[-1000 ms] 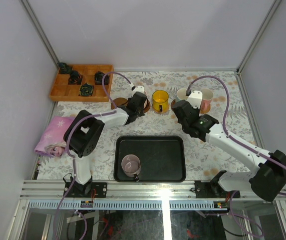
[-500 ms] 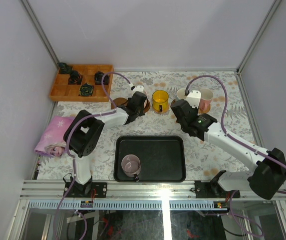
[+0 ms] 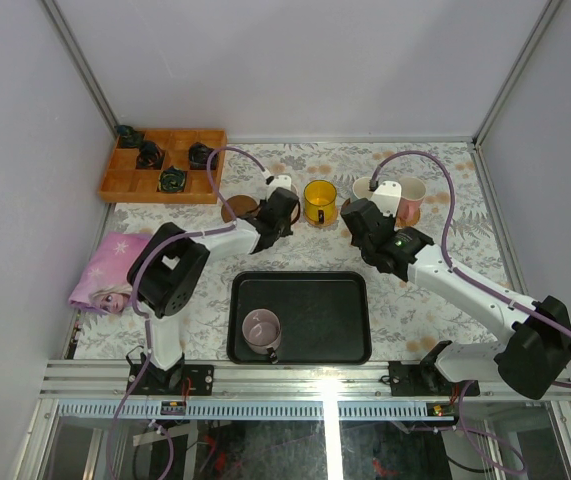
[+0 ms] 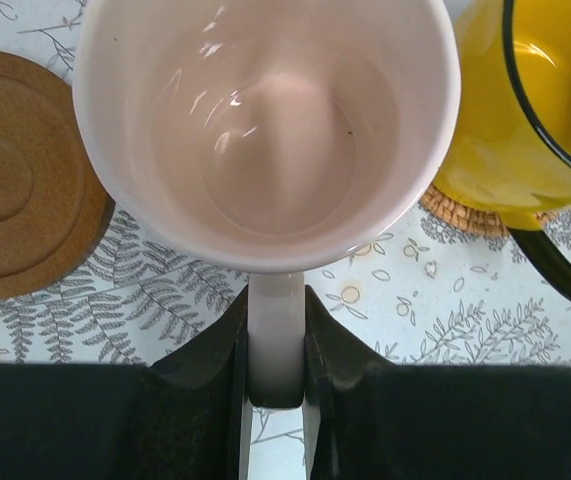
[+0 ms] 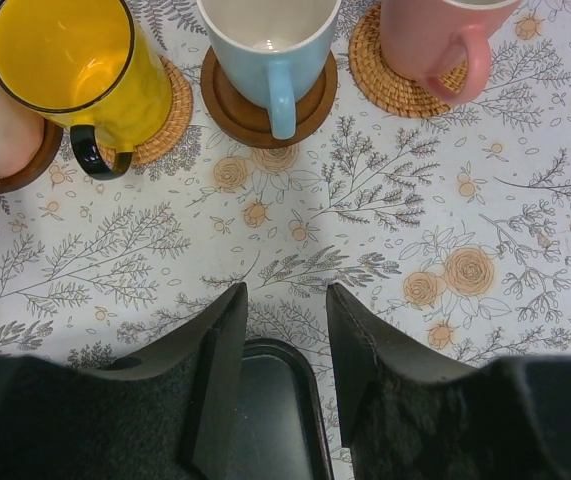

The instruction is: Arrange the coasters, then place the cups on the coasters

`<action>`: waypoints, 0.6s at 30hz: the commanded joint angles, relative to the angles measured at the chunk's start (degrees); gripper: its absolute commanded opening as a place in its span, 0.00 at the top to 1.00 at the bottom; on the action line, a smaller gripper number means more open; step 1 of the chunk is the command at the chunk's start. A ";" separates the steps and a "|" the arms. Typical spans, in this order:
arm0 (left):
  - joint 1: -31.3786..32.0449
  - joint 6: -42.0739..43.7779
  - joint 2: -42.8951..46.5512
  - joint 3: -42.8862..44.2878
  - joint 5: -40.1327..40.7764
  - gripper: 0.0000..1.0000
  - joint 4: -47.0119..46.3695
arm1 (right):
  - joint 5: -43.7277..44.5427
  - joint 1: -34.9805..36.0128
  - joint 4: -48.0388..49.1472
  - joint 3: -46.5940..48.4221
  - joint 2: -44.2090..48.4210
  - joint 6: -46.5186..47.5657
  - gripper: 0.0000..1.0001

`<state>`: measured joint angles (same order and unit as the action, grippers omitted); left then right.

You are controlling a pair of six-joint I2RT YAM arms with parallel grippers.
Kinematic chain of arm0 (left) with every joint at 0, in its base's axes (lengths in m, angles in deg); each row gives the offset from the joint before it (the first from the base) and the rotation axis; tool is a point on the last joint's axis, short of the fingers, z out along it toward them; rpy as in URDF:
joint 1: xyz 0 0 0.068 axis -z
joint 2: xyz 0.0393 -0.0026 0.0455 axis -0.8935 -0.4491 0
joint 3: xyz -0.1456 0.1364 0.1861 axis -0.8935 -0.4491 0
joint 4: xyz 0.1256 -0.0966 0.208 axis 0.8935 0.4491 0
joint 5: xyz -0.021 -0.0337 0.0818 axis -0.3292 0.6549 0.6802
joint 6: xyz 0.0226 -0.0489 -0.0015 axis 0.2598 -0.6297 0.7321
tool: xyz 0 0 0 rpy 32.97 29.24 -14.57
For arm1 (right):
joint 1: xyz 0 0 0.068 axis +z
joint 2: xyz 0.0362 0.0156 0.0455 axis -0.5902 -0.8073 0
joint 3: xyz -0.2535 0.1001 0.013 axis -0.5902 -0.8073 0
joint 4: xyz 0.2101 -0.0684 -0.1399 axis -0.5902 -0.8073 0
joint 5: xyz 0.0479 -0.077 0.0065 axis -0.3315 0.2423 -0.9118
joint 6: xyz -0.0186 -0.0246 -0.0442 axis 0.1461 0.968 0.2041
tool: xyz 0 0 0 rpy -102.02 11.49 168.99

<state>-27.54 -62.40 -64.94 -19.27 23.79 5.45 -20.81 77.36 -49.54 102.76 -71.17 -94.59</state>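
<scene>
Left wrist — left end effector (image 4: 277, 335) pinches pale cup (image 4: 265, 130) by handle (right end effector (image 5: 285, 310) spread).

The top camera looked down from high above the yellow cup (image 3: 319, 201). The left wrist camera sat close beside it, the right farther back; all three shared it.

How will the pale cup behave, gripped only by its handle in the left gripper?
Probably rigid and glossy: the pale cup shows glazed highlights, so its handle may slip in the left gripper. Held off-centre, it might tilt downward.
</scene>
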 commanded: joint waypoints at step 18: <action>1.85 -0.03 -0.91 2.97 11.07 0.97 3.96 | -0.55 -0.39 2.00 1.00 1.22 -0.34 0.55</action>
<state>-25.79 -63.14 -64.88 -18.83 31.42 9.80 -21.90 77.36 -49.41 102.76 -71.17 -94.86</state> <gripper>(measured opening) 0.167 0.451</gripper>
